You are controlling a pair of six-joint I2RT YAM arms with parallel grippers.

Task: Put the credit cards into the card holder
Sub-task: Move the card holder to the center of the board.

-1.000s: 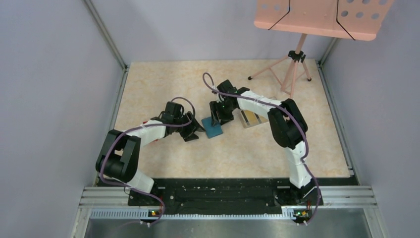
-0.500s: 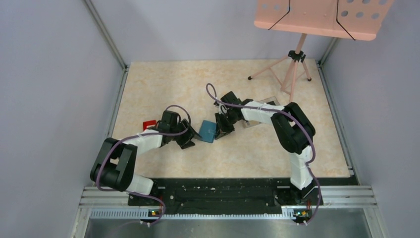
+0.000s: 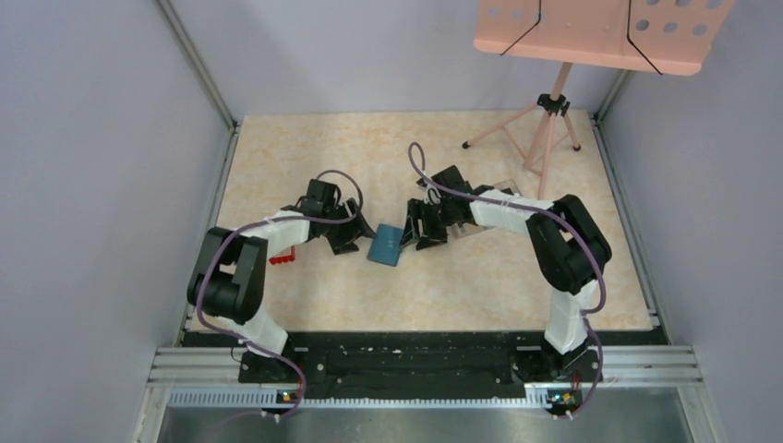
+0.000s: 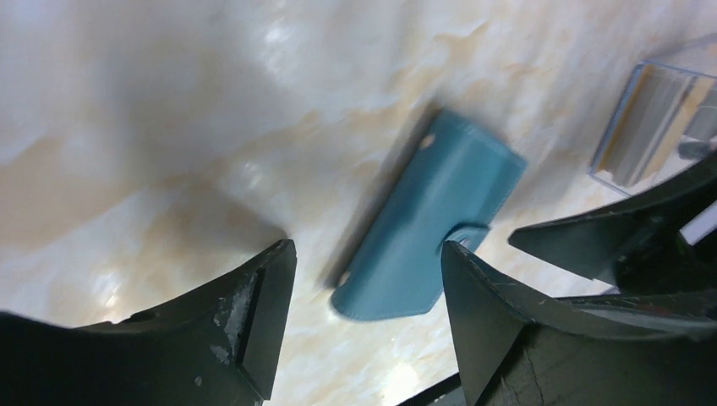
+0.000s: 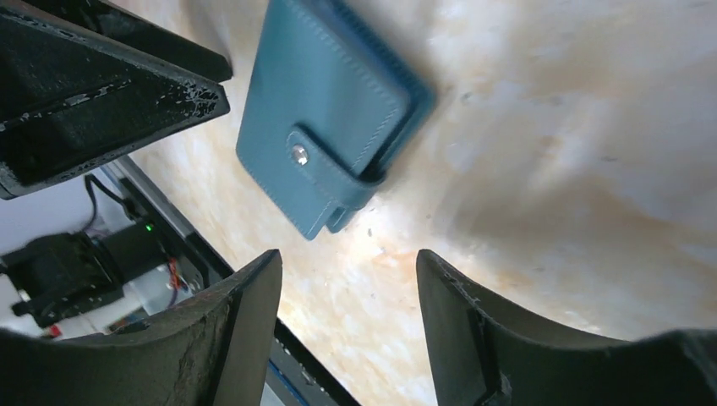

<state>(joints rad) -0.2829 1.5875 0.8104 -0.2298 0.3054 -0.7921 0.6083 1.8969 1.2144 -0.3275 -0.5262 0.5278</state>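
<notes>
Card holder (image 3: 385,247): one, teal, shut, with its strap snapped over the open edge. It lies flat on the counter (image 3: 305,148), near the middle, in the gap between my two arms. Nothing pinches it.

Left fingers (image 3: 349,240): spread and holding nothing. They sit low over the counter just left of the holder, tips turned toward it. In the left wrist view the holder's near end shows between the tips, the rest beyond them.

Right fingers (image 3: 420,235): spread and holding nothing. They are just right of the holder, close by its far corner. I cannot tell whether they touch it.

Cards (image 4: 655,118): gold and pale ones show, inside a clear box (image 4: 614,127). I cannot count them. The box sits on the counter to the right of the holder, partly under my right arm in the top view.

Red thing (image 3: 282,258): small, on the counter beside my left forearm.

Music stand (image 3: 591,32): pink, at the far right corner, tripod feet on the counter.
</notes>
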